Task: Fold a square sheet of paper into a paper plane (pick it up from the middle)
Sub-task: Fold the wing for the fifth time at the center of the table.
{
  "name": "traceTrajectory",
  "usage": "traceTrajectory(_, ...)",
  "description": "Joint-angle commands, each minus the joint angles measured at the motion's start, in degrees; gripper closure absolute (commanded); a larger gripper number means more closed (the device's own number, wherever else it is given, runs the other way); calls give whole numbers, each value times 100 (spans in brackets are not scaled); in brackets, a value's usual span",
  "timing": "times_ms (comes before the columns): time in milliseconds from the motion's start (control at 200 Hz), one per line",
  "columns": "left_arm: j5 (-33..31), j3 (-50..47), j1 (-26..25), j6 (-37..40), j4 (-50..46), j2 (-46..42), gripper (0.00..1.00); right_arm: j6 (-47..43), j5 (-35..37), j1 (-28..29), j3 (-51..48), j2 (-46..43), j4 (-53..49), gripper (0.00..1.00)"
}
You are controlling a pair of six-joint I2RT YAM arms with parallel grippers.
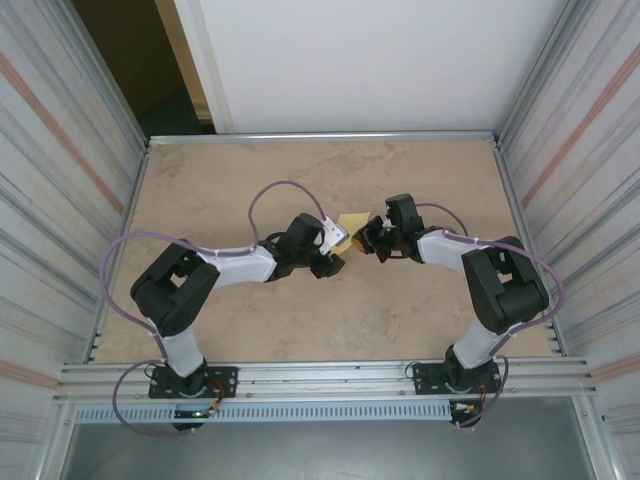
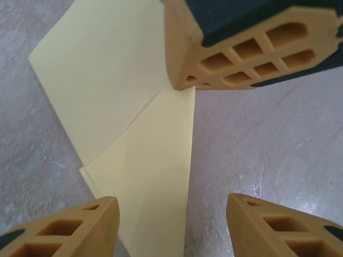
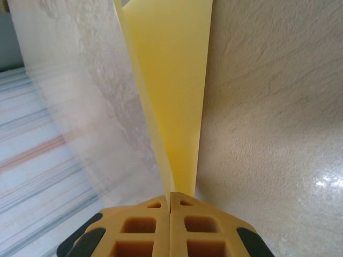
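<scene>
Paper (image 2: 123,96), yellow, one flap folded over on a slant, lies about mid-table (image 1: 250,180) between the two claws. From above, the right claw (image 3: 170,203) reaches it from 3 o'clock, the left claw (image 2: 171,227) from 9 o'clock. The right claw's jaws are pressed together on the sheet's edge, and the paper rises straight out of the closed tips. The left claw stands with its jaws apart, gripping nothing. The paper's near end lies between them, closer to the 7 o'clock finger in its wrist view.
</scene>
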Motion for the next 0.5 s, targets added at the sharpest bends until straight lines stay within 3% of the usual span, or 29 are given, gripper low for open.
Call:
traceTrajectory(0, -41, 148, -62, 646, 360, 95, 46, 201, -234, -34, 145, -140, -241, 96)
traceTrajectory(496, -149, -100, -137, 1112, 772, 291, 60, 280, -361, -52, 217, -88, -382, 93)
